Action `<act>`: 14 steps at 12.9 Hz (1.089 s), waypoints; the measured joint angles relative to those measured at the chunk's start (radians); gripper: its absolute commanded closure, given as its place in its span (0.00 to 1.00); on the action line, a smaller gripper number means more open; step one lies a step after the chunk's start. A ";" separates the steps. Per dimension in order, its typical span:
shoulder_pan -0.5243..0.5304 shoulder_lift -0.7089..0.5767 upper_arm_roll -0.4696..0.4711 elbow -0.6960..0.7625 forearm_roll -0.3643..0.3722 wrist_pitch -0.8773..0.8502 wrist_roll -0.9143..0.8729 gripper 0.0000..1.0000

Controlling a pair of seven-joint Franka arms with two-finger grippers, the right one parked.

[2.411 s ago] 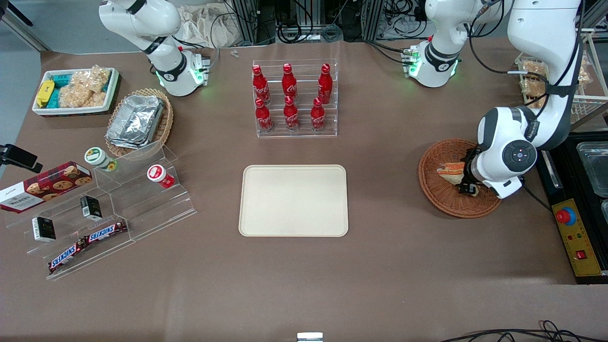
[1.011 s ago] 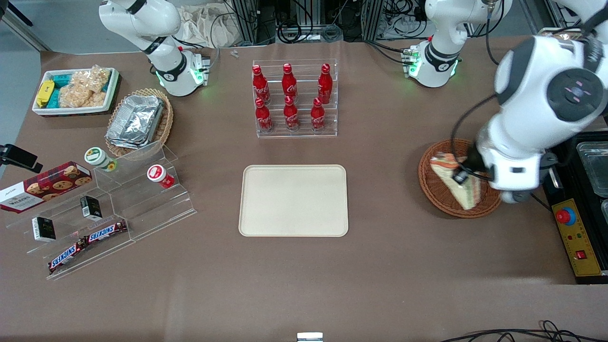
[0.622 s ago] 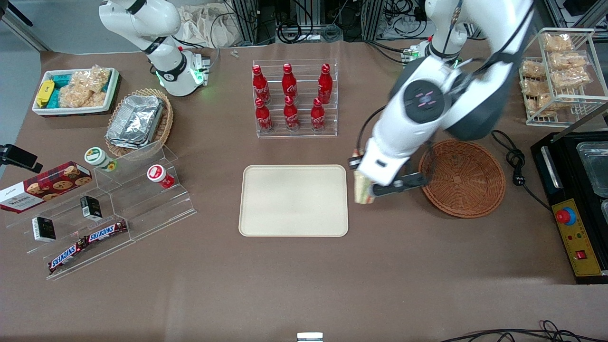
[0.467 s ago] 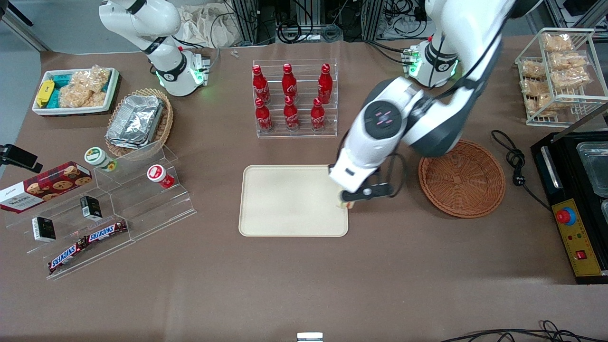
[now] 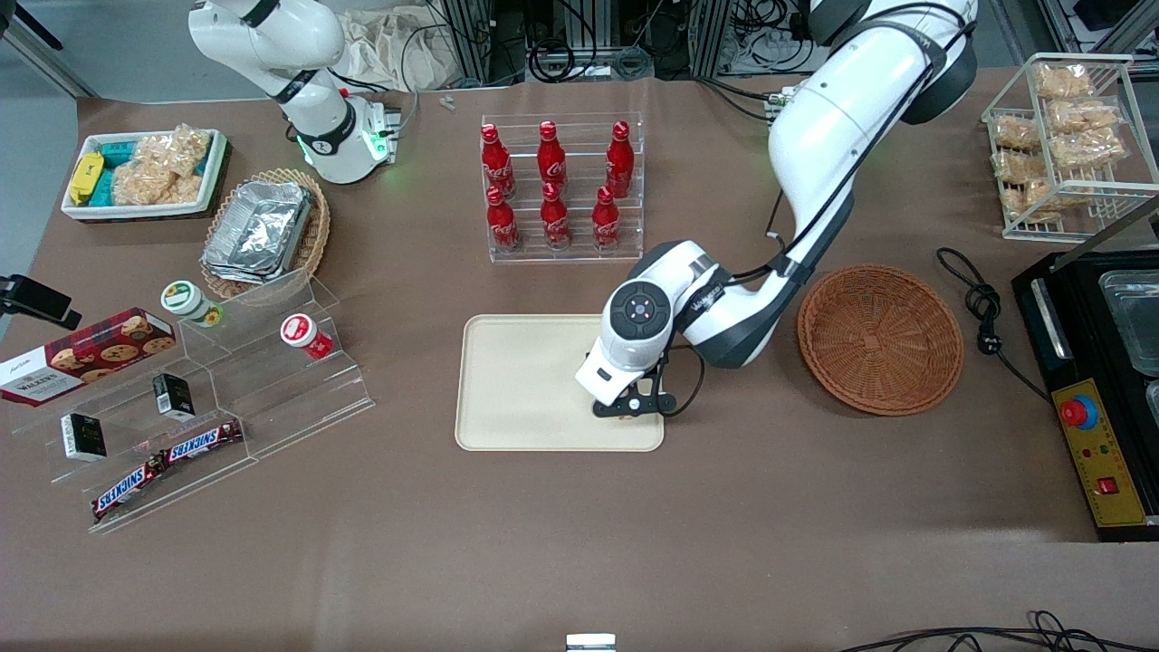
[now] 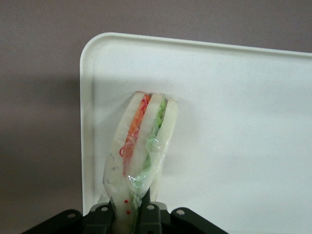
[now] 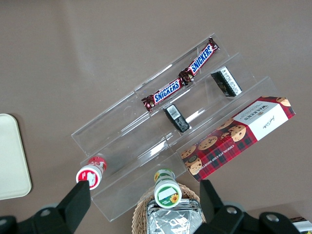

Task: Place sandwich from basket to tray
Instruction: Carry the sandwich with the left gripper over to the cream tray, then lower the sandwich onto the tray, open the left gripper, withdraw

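Observation:
My left gripper (image 5: 628, 408) hangs low over the cream tray (image 5: 516, 380), at the tray's corner nearest the front camera on the working arm's side. It is shut on the sandwich (image 6: 144, 141), a wrapped wedge of pale bread with orange, red and green layers. In the left wrist view the gripper (image 6: 132, 210) pinches the wedge's narrow end, and the wedge reaches out over the tray (image 6: 234, 122) just inside its rounded corner. In the front view the wrist hides the sandwich. The reddish-brown basket (image 5: 880, 340) sits empty beside the tray, toward the working arm's end.
A rack of red bottles (image 5: 560, 190) stands farther from the camera than the tray. Clear acrylic steps with snacks (image 5: 208, 389), a foil-tray basket (image 5: 267, 231) and a white snack bin (image 5: 145, 172) lie toward the parked arm's end. A wire snack rack (image 5: 1059, 136) and black appliance (image 5: 1114, 362) flank the basket.
The gripper lifted the sandwich out of the basket, carried it sideways across the table and came down over the tray's corner. The basket now holds nothing.

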 measured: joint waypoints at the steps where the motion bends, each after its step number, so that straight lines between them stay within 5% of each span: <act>1: 0.000 0.004 0.000 0.006 0.002 0.001 -0.003 0.56; 2: 0.000 0.004 0.000 0.011 0.004 0.005 -0.011 0.01; 9: 0.009 -0.010 0.012 0.041 0.054 0.021 -0.041 0.00; 14: 0.160 -0.218 0.020 0.056 0.022 -0.170 0.062 0.01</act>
